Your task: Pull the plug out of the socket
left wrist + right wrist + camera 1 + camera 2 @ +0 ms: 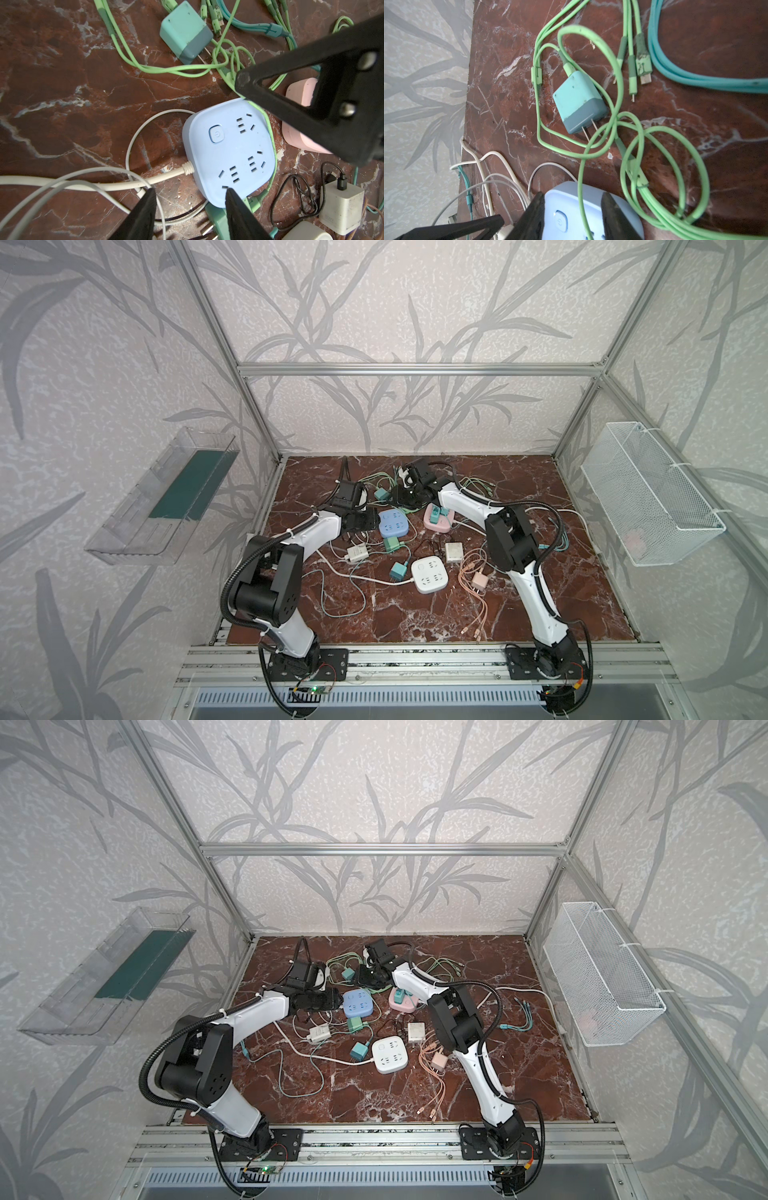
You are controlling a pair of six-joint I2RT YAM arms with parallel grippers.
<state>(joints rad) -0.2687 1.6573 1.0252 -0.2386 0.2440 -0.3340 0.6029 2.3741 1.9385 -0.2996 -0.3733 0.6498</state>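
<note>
The blue socket (393, 523) (357, 1003) (228, 149) (593, 207) lies flat with all its outlets bare. A teal plug (380, 492) (347, 972) (185, 31) (577, 101) lies loose behind it, prongs bare, on a green cable (591, 143). My left gripper (363, 521) (190, 191) is open at the socket's left edge, with the socket's edge, part of a green plug and white cords between its fingers. My right gripper (400, 498) (573, 197) hangs open over the socket's far edge. The green cable runs between its fingers, ungripped.
A pink socket (436, 524) (299, 93) with teal plugs (435, 512) in it sits right of the blue one. In front lie a green plug (391, 543) (216, 220), a white socket (430, 574), white chargers (454, 551) and tangled cables. A wire basket (648, 497) hangs right.
</note>
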